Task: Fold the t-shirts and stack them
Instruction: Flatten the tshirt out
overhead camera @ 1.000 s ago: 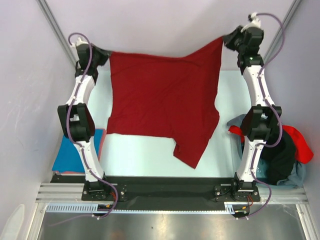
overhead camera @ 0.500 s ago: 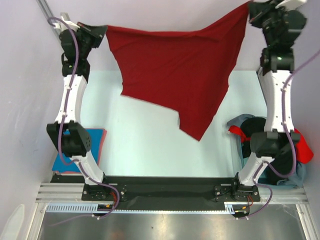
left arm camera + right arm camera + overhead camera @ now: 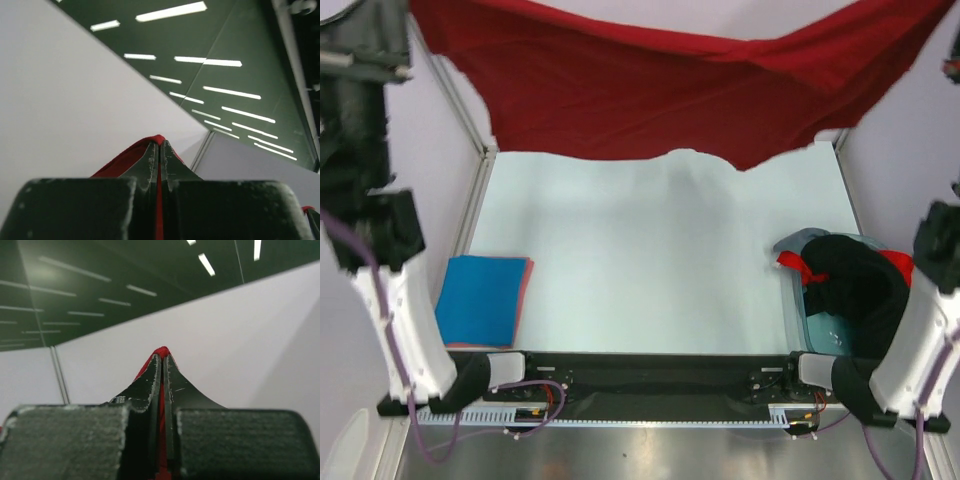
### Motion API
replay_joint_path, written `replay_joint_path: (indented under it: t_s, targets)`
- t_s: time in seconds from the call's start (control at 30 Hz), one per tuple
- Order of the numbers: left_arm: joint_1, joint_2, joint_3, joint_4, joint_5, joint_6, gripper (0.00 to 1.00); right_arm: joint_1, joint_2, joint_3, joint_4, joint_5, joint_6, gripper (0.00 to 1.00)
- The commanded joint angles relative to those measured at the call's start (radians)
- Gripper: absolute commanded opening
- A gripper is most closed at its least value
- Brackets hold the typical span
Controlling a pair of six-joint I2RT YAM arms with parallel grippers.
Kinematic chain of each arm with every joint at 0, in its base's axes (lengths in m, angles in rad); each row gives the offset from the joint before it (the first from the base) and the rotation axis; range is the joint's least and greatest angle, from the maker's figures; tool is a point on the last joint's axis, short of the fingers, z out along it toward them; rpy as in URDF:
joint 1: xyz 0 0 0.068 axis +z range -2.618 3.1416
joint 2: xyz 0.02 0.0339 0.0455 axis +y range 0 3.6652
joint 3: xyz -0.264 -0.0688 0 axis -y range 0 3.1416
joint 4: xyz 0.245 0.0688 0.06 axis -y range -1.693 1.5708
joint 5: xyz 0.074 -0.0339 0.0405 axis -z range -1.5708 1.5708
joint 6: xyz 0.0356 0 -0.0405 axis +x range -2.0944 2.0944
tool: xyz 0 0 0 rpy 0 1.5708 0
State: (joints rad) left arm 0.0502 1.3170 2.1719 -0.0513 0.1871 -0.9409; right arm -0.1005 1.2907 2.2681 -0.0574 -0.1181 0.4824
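Note:
The dark red t-shirt (image 3: 670, 90) hangs spread wide and high above the table, close under the top camera, its lower edge sagging in the middle. My left gripper (image 3: 160, 146) is shut on one top corner, with red cloth (image 3: 125, 161) showing between and beside the jaws. My right gripper (image 3: 162, 360) is shut on the other corner, with red cloth (image 3: 161, 351) poking out at the tips. Both wrist views look up at the wall and ceiling. A folded bright blue t-shirt (image 3: 478, 298) lies on a reddish one at the table's near left.
A bin at the near right holds a heap of shirts: black (image 3: 855, 290), brighter red (image 3: 798, 266) and pale grey-blue (image 3: 802, 242). The pale table (image 3: 650, 260) lies below the hanging shirt. Both arms (image 3: 365, 180) stand raised at the sides.
Both arms have lifted the dark red shirt much higher and pulled its corners further apart. The shirt's lower edge has left the table and now hangs across the top of the view.

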Motion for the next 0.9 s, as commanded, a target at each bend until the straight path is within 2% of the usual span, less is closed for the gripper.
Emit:
replay_joint_path:
  t_s: [0.0, 0.23, 0.37, 0.43, 0.57, 0.67, 0.7, 0.73, 0.8, 0.87]
  targets:
    - [0.011, -0.085, 0.035, -0.05, -0.069, 0.057, 0.0, -0.005, -0.071, 0.028, 0.037, 0.055, 0.005, 0.0]
    - [0.011, -0.163, 0.04, -0.111, -0.132, 0.116, 0.0, -0.002, -0.126, 0.088, -0.024, 0.078, -0.013, 0.0]
    - [0.011, -0.162, -0.033, -0.136, -0.114, 0.12, 0.0, -0.002, -0.14, 0.004, -0.061, 0.074, -0.018, 0.0]
    - [0.011, -0.168, -0.124, -0.133, -0.107, 0.128, 0.0, -0.002, -0.156, -0.062, -0.059, 0.066, -0.013, 0.0]
    - [0.011, -0.177, -0.317, -0.104, -0.106, 0.168, 0.0, -0.002, -0.183, -0.331, -0.016, 0.048, -0.004, 0.0]
    - [0.011, -0.182, -0.528, -0.049, -0.123, 0.16, 0.0, -0.002, -0.198, -0.482, 0.03, 0.026, 0.007, 0.0]
    - [0.011, -0.18, -0.651, -0.017, -0.114, 0.142, 0.01, -0.002, -0.202, -0.586, 0.047, 0.012, 0.005, 0.0]
    - [0.01, -0.176, -0.705, 0.037, -0.107, 0.139, 0.0, -0.002, -0.203, -0.645, 0.095, -0.008, 0.004, 0.0]
    - [0.008, -0.135, -0.852, 0.082, -0.094, 0.12, 0.0, -0.002, -0.197, -0.785, 0.111, -0.009, 0.005, 0.0]
    - [0.008, -0.061, -0.934, 0.152, -0.072, 0.103, 0.01, -0.002, -0.17, -0.856, 0.137, -0.02, 0.007, 0.0]
